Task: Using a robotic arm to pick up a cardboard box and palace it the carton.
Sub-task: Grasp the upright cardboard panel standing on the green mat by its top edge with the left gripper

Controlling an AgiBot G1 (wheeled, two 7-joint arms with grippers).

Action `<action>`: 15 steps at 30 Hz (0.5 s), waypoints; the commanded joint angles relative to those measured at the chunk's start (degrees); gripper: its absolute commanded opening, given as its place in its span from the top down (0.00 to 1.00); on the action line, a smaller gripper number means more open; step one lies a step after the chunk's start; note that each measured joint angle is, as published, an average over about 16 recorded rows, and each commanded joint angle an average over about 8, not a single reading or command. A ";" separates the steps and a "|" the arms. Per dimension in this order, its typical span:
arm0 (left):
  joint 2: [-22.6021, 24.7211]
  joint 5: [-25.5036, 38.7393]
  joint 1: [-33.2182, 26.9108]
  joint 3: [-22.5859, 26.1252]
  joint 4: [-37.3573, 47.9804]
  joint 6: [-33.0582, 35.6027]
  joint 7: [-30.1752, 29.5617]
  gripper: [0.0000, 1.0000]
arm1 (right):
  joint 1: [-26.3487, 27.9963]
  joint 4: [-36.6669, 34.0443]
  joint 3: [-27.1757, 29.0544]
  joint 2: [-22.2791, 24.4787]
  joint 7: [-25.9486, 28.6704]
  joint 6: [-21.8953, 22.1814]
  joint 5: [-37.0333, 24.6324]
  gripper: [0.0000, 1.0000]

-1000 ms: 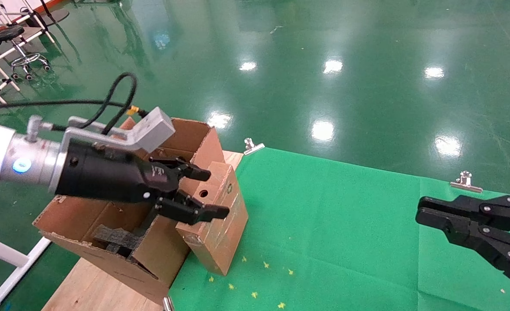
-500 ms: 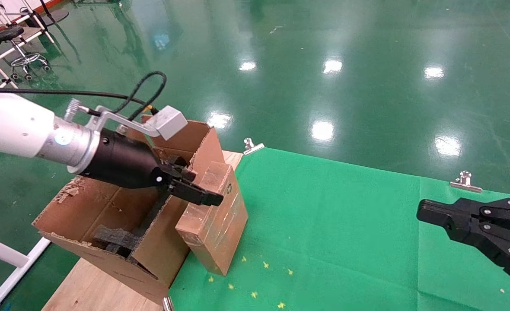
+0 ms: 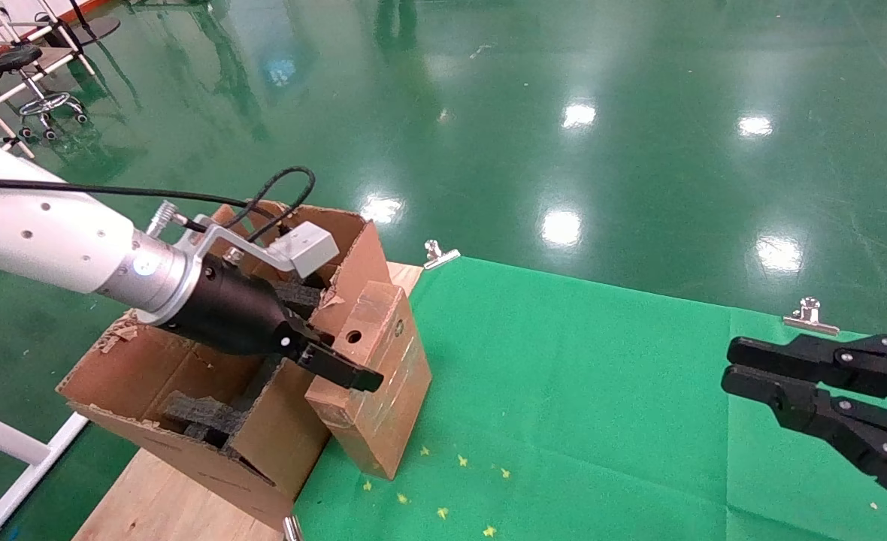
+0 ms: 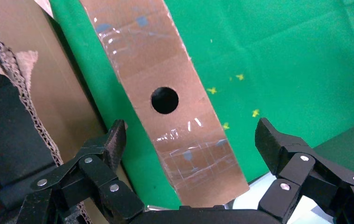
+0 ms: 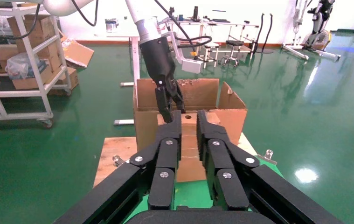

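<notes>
Standing beside the large brown corrugated carton (image 3: 210, 391), on the green-clothed worktop (image 3: 601, 406): the small closed brown oblong cardboard box (image 3: 372, 376), upright, round hole facing up. Not yet lifted.

Hovering right over its upper end, the white and silver left arm's black pincer (image 4: 189, 144), fingers spread wide on either side of the narrow face and touching neither edge. Straddling only, no grip so far.

Likely light and fairly stiff, judging by thin board and a taped-shut shape; probably hollow-sounding, so modest squeeze advised to avoid denting the walls. Slippery in patches where clear tape strips cover the board; better purchase on bare cardboard near the hole than on the glossy bands. Best taken across the two long narrow sides, close to the upper end, since the lower end rests on the cloth.

Parked at the far right over the worktop: the other black pincer (image 3: 812, 383), fingers nearly together, holding nothing.
</notes>
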 commanded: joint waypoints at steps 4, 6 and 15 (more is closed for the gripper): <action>0.27 0.39 -0.24 1.12 -0.18 -0.20 -0.43 0.94 | 0.00 -0.01 0.00 0.00 0.00 0.01 0.00 0.00; 0.33 0.48 -0.31 1.31 -0.21 -0.23 -0.48 1.00 | -0.01 -0.01 0.00 0.01 0.00 0.01 0.00 0.00; 0.24 0.37 -0.28 0.99 -0.21 -0.24 -0.44 1.00 | -0.01 -0.01 0.00 0.01 0.00 0.01 0.01 0.00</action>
